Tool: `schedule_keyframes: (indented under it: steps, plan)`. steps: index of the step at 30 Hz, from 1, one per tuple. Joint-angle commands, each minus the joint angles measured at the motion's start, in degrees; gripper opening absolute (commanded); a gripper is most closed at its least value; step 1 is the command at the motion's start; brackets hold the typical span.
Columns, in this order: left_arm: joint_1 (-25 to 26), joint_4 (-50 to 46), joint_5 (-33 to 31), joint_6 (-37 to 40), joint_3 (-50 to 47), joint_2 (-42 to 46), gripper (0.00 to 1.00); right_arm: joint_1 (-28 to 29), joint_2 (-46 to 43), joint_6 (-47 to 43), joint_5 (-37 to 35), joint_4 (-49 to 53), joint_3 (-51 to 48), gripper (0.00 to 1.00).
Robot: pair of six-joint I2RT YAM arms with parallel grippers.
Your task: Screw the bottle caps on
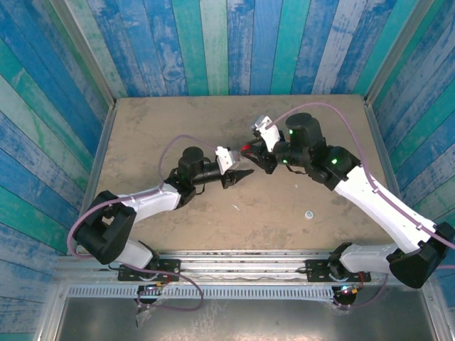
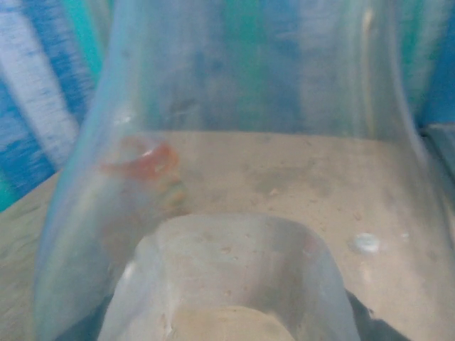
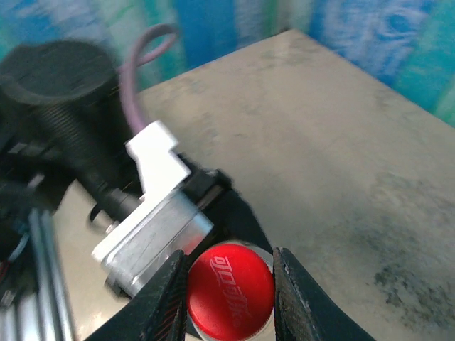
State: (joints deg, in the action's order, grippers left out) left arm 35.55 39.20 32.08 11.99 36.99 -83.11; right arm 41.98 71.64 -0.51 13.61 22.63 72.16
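Right wrist view: the right pincer (image 3: 229,257) clamps the red cap (image 3: 229,291), apparently at the mouth of the clear bottle (image 2: 234,142), which the left pincer (image 1: 240,175) clenches. Threading looks to be the step in hand; next comes a steady twist, with the cap square on the bottle's neck.

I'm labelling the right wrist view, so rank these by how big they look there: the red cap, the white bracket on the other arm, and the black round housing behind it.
1. black round housing: largest, though blurred.
2. red cap and white bracket: about alike. The cap sits nearest the camera, so I leave them unranked.
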Motion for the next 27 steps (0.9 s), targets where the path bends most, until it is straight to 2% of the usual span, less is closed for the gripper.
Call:
schedule_keyframes:
  steps: [1, 8, 12, 16, 19, 22, 24, 27]
  plan:
    - [0.59, 5.00, -19.89, -0.48, -0.29, 2.99, 0.45, 5.17, 1.06, 16.62, -15.58, -3.50, -3.73, 0.13]
    - [4.01, 6.39, -37.53, 4.77, -1.98, 2.80, 0.45, 14.05, 7.27, 36.15, -39.88, 1.45, -3.19, 0.12]
    - [5.20, 5.18, -40.64, 8.75, -2.68, 2.85, 0.45, 16.02, 9.36, 41.49, -45.61, 0.29, -2.52, 0.11]
    - [5.58, 4.77, -40.66, 10.14, -3.50, 3.13, 0.46, 16.12, 10.21, 44.62, -48.31, 0.35, -1.92, 0.11]
    - [5.56, 4.44, -38.99, 10.51, -3.94, 3.37, 0.46, 16.12, 10.06, 41.98, -47.56, -1.63, -1.33, 0.15]
    - [5.14, 7.03, -35.32, 9.84, -5.84, 3.56, 0.47, 15.78, 8.67, 30.24, -42.25, -7.44, -1.34, 0.34]
    - [3.00, 5.33, -26.65, 7.96, -5.89, 3.84, 0.48, 14.68, 6.74, 20.97, -35.89, -10.81, -1.70, 0.45]
    - [-0.73, 4.68, -9.53, 5.15, -5.95, 3.86, 0.48, 10.61, 2.88, 9.11, -20.37, -12.85, -2.08, 0.54]
